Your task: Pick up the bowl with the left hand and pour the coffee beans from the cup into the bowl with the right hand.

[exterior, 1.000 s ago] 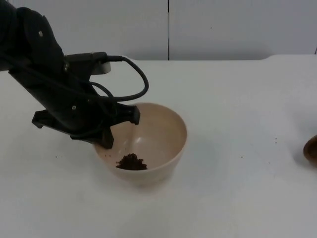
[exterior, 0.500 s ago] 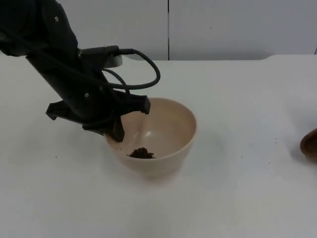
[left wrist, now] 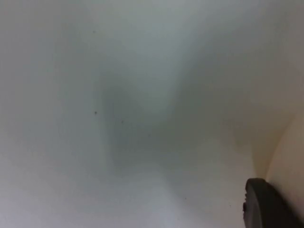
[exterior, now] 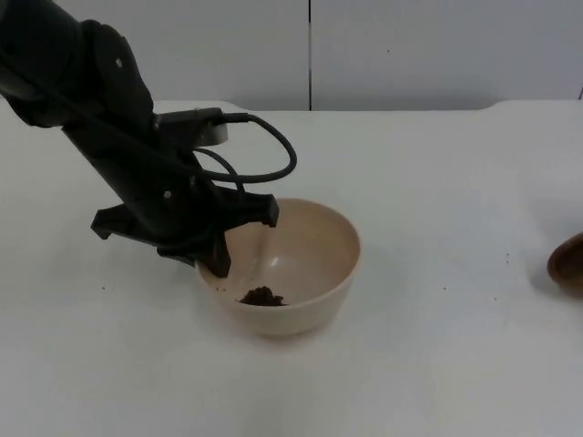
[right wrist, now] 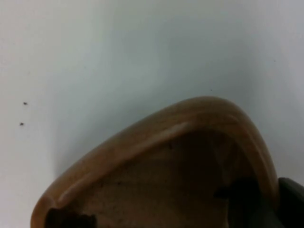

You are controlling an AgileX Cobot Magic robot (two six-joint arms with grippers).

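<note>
Since 1.0 s ago the bowl (exterior: 282, 264) has shifted toward the right of the top view, carried with the left gripper (exterior: 241, 241), and the brown cup (exterior: 568, 264) at the right edge has slid a little further into sight.

Top view: the left arm reaches in from the upper left, and its left gripper is clamped on the bowl's near-left rim, 1 finger (exterior: 217, 259) down the outside of the wall and the other at the rim's inner side. The cream bowl sits low over the white table (exterior: 437, 182), its base close to its own shadow; whether it touches the table cannot be told. A small dark heap of coffee beans (exterior: 262, 297) lies at the bottom, toward the bowl's near side. The cup is well apart from the bowl, at the right edge, cut off by the picture.

Left wrist view: 1 black fingertip (left wrist: 266, 205) lies against the bowl's pale outer wall (left wrist: 289, 156), with the table behind it.

Right wrist view: the cup's wooden rim (right wrist: 166, 130) curves above the table, a dark finger (right wrist: 244, 202) of the right gripper inside the cup and another outside the wall, gripping it between them. A few dark bits lie inside the cup.
</note>
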